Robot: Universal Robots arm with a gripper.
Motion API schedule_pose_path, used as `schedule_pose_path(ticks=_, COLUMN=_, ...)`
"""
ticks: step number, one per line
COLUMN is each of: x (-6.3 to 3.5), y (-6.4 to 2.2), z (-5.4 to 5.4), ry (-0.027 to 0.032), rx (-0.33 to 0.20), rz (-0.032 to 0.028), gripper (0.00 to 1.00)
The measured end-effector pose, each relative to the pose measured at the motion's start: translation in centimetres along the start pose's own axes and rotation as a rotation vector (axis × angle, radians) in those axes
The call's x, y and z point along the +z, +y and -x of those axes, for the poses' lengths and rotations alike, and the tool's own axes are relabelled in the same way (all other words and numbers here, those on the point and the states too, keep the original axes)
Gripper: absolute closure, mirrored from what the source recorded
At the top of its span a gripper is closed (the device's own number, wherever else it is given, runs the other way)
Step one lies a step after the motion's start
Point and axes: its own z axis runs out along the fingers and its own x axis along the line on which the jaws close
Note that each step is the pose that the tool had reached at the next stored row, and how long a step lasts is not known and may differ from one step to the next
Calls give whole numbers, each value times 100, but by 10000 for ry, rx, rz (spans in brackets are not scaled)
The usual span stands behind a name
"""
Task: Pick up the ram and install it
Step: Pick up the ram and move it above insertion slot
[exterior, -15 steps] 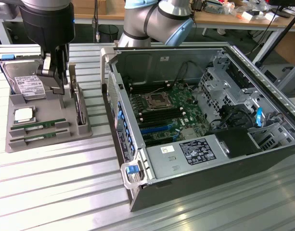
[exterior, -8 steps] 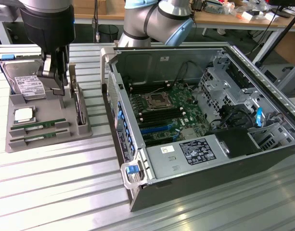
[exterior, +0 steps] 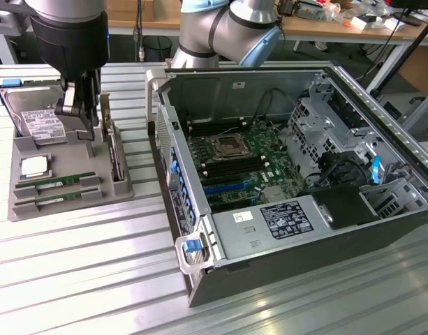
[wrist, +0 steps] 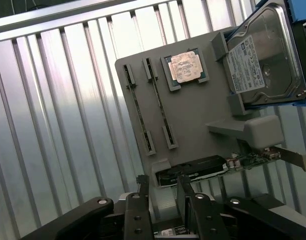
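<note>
Two ram sticks lie edge-up in slots of a grey tray [exterior: 67, 209] at the exterior view's left: one ram stick [exterior: 56, 183] [wrist: 160, 105] and its twin [exterior: 58, 196] [wrist: 138, 110] beside it. My gripper [exterior: 82, 125] [wrist: 161, 179] hangs above the tray's back part, open, with nothing between its fingers. It is clear of both sticks, which lie nearer the tray's front edge. In the wrist view the fingertips stand just off the tray's edge, near the graphics card [wrist: 202, 167].
The tray also holds a silver hard drive [exterior: 39, 118] [wrist: 265, 60], a square processor chip [exterior: 33, 166] [wrist: 187, 67] and the upright graphics card [exterior: 114, 150]. An open computer case [exterior: 200, 251] with its motherboard [exterior: 238, 164] lies at the exterior view's right on a ribbed metal table.
</note>
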Motion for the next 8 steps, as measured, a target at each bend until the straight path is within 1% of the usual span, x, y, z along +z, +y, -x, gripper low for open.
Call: schedule_pose_path(ticks=8, x=40, y=-2, z=-1, ry=0, rx=0, rz=0, gripper=64)
